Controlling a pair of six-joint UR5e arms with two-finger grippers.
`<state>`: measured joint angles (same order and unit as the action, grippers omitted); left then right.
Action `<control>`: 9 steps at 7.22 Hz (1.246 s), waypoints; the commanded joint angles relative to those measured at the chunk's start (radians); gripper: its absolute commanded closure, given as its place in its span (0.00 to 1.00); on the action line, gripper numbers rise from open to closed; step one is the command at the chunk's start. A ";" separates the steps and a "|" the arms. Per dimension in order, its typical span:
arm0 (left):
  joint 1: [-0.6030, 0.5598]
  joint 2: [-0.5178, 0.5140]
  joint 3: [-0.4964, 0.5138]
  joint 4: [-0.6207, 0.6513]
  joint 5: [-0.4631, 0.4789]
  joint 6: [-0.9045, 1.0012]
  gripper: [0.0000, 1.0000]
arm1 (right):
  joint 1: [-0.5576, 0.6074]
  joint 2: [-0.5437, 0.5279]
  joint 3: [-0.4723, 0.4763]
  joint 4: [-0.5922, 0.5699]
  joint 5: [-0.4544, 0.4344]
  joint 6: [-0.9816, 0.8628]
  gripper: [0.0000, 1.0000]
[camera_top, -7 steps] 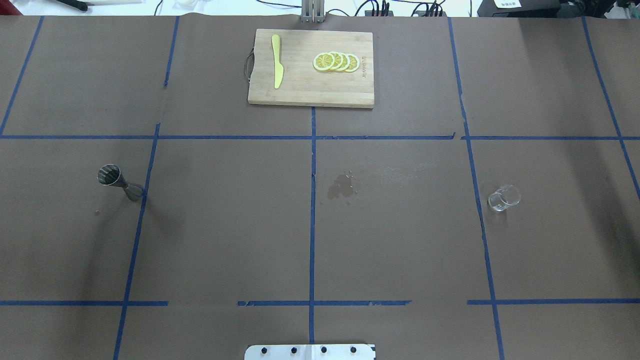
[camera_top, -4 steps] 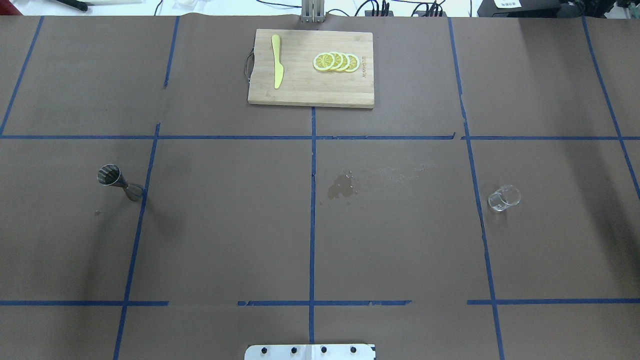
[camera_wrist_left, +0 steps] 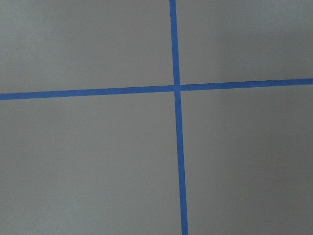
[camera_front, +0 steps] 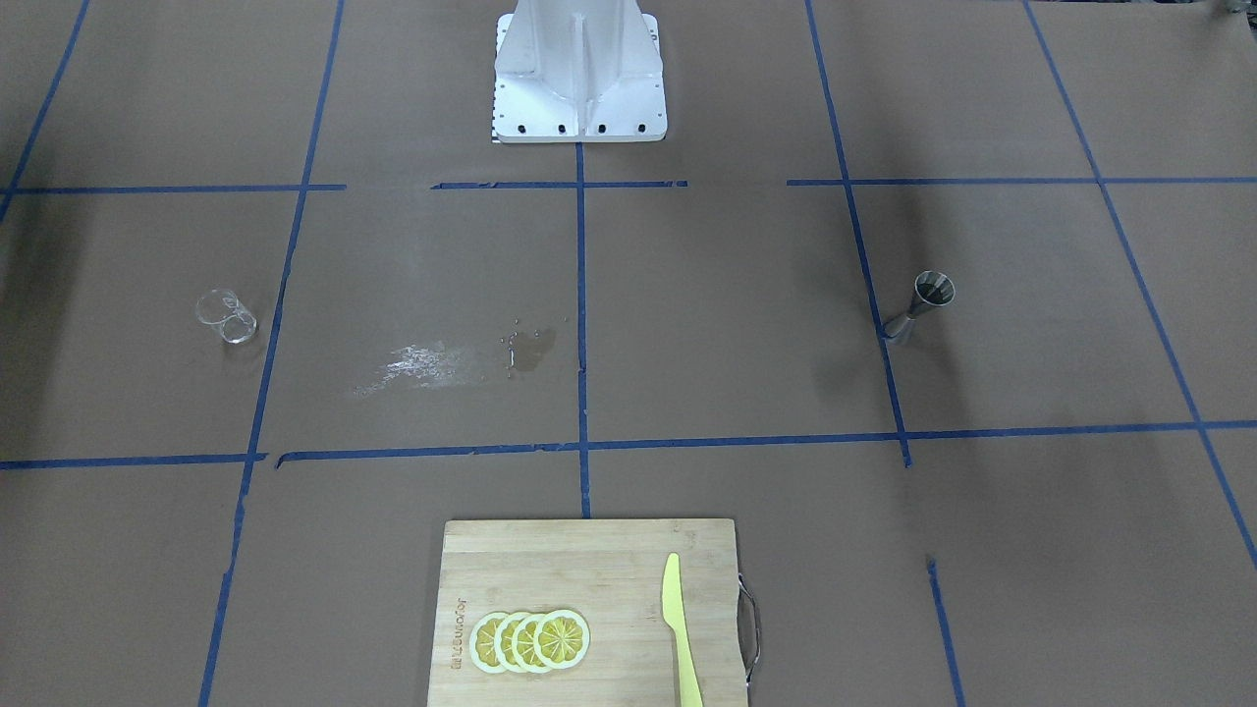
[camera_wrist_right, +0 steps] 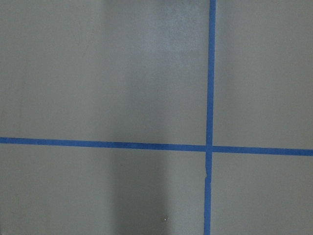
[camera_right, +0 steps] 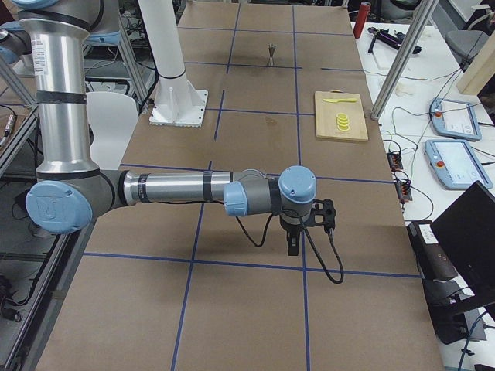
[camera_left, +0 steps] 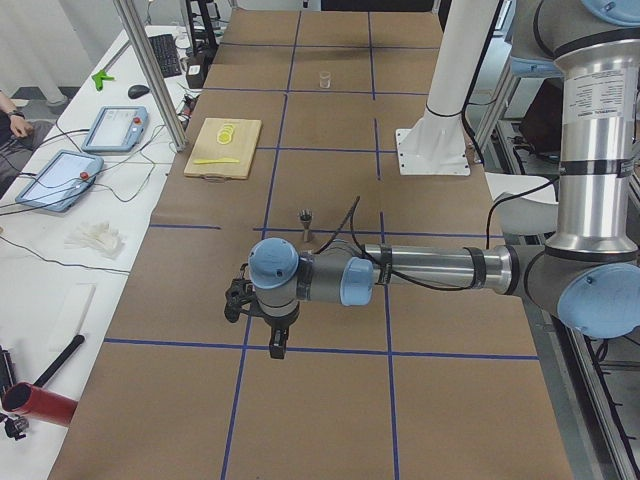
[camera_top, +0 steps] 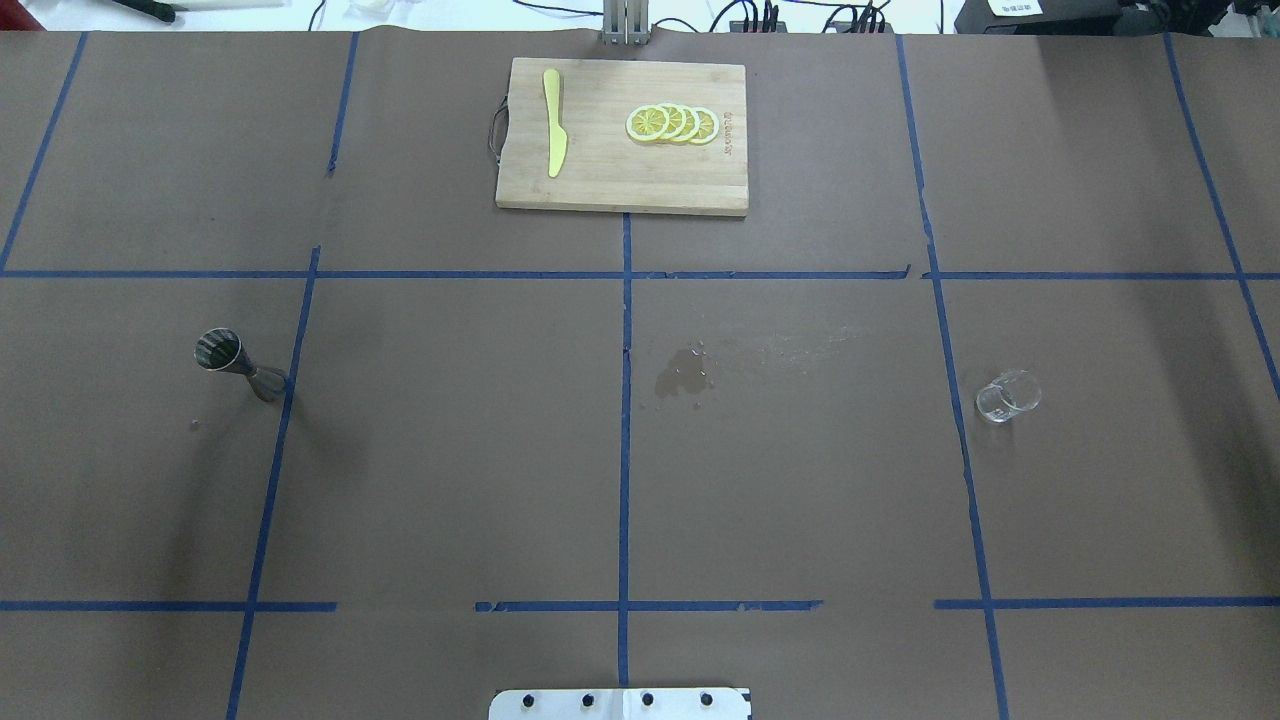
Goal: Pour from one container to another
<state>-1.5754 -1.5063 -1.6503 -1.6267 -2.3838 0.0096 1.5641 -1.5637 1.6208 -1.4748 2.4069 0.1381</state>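
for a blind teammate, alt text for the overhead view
A steel jigger stands left and a clear glass cup right on a table, a wet patch between them. Beyond lies a cutting board with lemon slices and a yellow knife.

Left fingers (camera_left: 277,346) and right fingers (camera_right: 293,245) each point straight down from a level, outstretched forearm.

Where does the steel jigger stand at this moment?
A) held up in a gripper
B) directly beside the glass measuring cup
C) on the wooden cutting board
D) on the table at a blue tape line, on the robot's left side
D: the jigger stands upright on the table at a blue tape line on the robot's left side, far from the glass measuring cup and the cutting board.
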 commanded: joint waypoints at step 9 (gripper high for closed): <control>0.000 -0.002 -0.006 -0.007 0.000 0.004 0.00 | 0.013 -0.010 -0.027 0.073 -0.057 0.006 0.00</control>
<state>-1.5754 -1.5067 -1.6553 -1.6336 -2.3838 0.0126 1.5754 -1.5728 1.5940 -1.4026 2.3488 0.1471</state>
